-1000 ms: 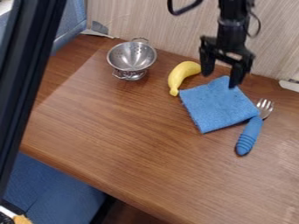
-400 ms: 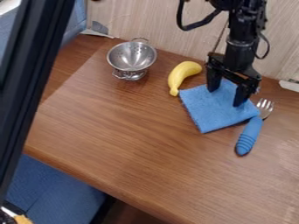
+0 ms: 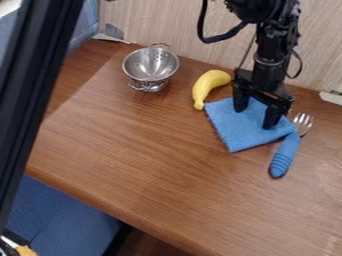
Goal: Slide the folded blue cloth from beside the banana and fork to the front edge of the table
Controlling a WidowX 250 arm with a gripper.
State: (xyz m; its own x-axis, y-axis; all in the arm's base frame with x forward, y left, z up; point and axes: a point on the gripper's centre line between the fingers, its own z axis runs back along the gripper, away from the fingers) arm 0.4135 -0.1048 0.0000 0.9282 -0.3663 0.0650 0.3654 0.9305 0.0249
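The gripper (image 3: pixel 255 118) stands open over the back part of a blue cloth (image 3: pixel 242 134), its two fingers spread apart with cloth between and below them. Whether the tips touch the cloth I cannot tell. Left of the gripper, a yellow banana (image 3: pixel 208 86) lies by the cloth's upper left corner. A fork with a blue handle (image 3: pixel 286 155) is at the cloth's right edge, its metal tines toward the wall. Farther left, a small metal colander (image 3: pixel 151 67) stands upright near the wall.
The wooden table (image 3: pixel 133 165) has its front edge running from the left down to the lower right. A light panelled wall (image 3: pixel 167 25) rises behind it. A dark upright frame (image 3: pixel 30 95) crosses the left side, in front of blue surfaces.
The gripper has come down and toward the camera onto the cloth area, then shifted slightly left. Its fingers stay apart. The cloth, banana, fork and colander have kept their places.
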